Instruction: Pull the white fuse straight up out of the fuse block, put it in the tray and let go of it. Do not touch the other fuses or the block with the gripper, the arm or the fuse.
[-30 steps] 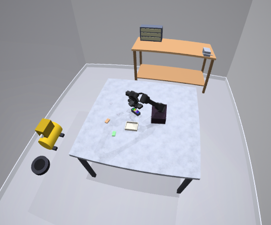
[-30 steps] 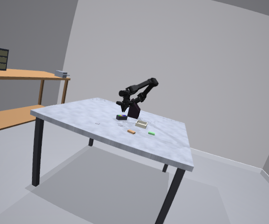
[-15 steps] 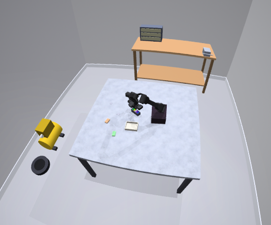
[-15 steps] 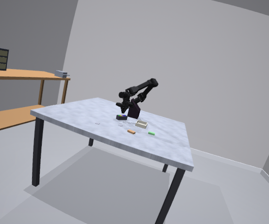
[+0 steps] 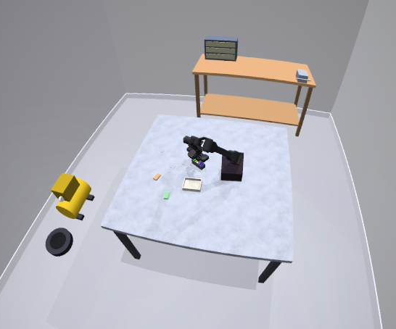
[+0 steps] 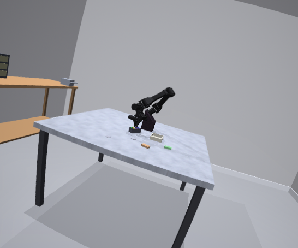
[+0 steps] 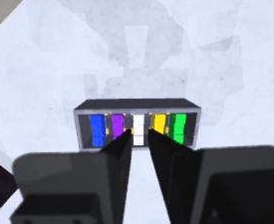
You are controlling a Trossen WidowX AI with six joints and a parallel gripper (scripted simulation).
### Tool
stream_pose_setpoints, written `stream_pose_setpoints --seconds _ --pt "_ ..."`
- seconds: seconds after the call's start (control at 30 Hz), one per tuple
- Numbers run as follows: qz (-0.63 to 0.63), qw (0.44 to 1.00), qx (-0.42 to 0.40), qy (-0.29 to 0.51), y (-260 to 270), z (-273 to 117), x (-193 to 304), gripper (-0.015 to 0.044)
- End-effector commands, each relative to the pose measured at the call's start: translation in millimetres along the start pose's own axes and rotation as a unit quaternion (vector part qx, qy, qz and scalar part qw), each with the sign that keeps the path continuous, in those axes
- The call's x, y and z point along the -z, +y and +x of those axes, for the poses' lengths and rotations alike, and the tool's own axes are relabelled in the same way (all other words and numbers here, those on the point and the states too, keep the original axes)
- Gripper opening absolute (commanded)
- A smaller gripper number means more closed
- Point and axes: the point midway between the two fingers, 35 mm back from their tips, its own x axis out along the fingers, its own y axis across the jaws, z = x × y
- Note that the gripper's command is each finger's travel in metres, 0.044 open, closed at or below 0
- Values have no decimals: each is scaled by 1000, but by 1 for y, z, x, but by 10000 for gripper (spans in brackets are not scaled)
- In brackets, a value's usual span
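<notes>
The white fuse [image 7: 137, 123] stands in the middle slot of the dark fuse block [image 5: 198, 166] [image 6: 135, 131] [image 7: 137, 104], between the purple fuse [image 7: 118, 123] and the yellow fuse [image 7: 158, 122]. The blue fuse [image 7: 97, 129] and green fuse [image 7: 177, 127] are at the ends. My gripper [image 6: 136, 126] [image 7: 139, 133] is open by a narrow gap and empty, pointing down just above the block. In the wrist view its fingertips appear either side of the white fuse's lower part; their exact height is unclear. The cream tray [image 5: 191, 189] [image 6: 156, 139] is empty.
An orange piece [image 5: 157, 176] [image 6: 145, 146] and a green piece [image 5: 166, 195] [image 6: 167, 147] lie beyond the tray. Small pale flat pieces [image 6: 108, 136] [image 6: 133, 139] lie on the table. The arm's dark base [image 5: 232, 170] [image 6: 148, 124] stands beside the block and tray.
</notes>
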Motion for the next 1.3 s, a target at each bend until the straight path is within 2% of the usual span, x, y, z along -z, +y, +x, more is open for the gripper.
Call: stream_pose_setpoints --seconds 0.0,0.7,1.03,1.27 --pt "3 1000 -2 -1 0 4 1 68" --pt "3 1000 -2 -1 1 14 1 68" --pt "1 1000 -1 0 0 13 1 1" --pt "1 1000 -1 0 0 11 1 0"
